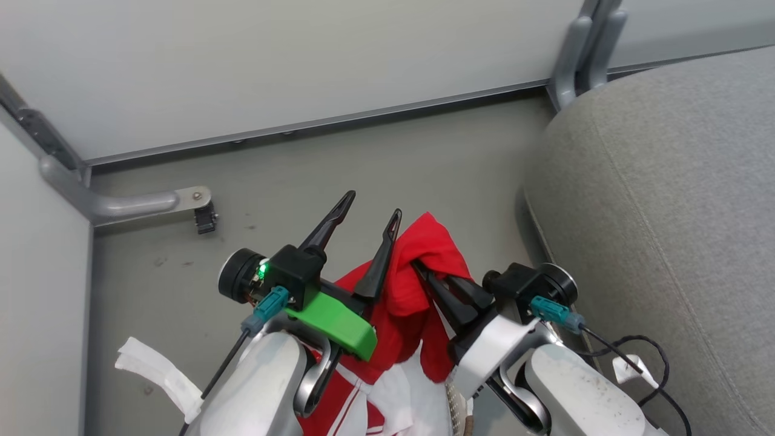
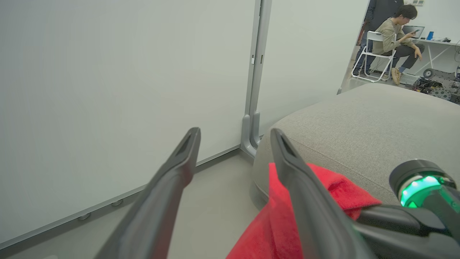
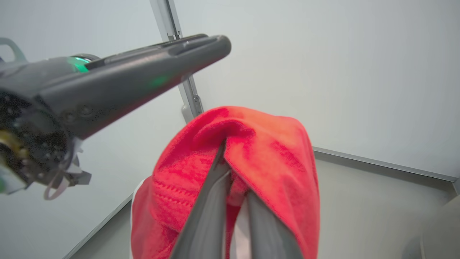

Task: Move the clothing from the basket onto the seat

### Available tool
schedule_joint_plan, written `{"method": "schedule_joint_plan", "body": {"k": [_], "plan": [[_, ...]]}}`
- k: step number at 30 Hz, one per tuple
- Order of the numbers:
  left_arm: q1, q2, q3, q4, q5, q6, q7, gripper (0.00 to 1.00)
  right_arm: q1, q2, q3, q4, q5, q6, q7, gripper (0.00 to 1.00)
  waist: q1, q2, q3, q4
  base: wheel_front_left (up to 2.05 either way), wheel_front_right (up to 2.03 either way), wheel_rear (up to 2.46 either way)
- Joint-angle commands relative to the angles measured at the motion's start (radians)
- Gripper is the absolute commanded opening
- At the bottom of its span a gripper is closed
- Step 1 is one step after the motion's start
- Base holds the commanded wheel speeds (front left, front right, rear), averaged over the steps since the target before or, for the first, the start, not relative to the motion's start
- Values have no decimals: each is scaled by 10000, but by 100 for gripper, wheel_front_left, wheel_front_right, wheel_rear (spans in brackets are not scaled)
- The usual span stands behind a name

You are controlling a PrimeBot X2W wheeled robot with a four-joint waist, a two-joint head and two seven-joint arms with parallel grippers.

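The clothing (image 1: 433,248) is hanging in the air between the two arms, bunched into a red fold above the grey floor (image 1: 393,157) and just to the left of the seat (image 1: 666,200). Its lower part, red with white stripes and trim, is trailing down to the bottom edge of the head view. A sliver of the basket (image 1: 453,402) is showing there as a beige woven rim between the forearms. What is lying inside it cannot be told.

The right gripper (image 1: 424,272) is gripping the clothing. Its jaws are standing closed on the fabric, and in the right wrist view the cloth (image 3: 280,151) is draping over both fingertips and hiding them.

The left gripper (image 1: 372,206) is holding nothing, with its jaws standing wide apart. One finger (image 2: 305,201) is lying in front of the red cloth (image 2: 273,223), but whether the two are touching cannot be told.

The seat (image 2: 377,122) is lying bare beside the cloth. A white strip of fabric (image 1: 154,369) is hanging from the robot's left arm.
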Motion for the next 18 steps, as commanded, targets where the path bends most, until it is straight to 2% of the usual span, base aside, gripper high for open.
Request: {"method": "schedule_joint_plan", "body": {"k": [1,10,18], "plan": [[155,71,66,39,39,-31,-8,100,218,-74,-119,-116,-75,-10,-25,0,0,0,29,-872,0,0,0],[221,272,153,204,11,-31,-6,100,837,-115,-650,-666,-162,-10,-24,0,0,0,136,-2974,0,0,0],[222,348,99,383,-79,-31,-6,100,1200,-31,-880,-872,-196,-10,-23,0,0,0,180,-4312,0,0,0]]}}
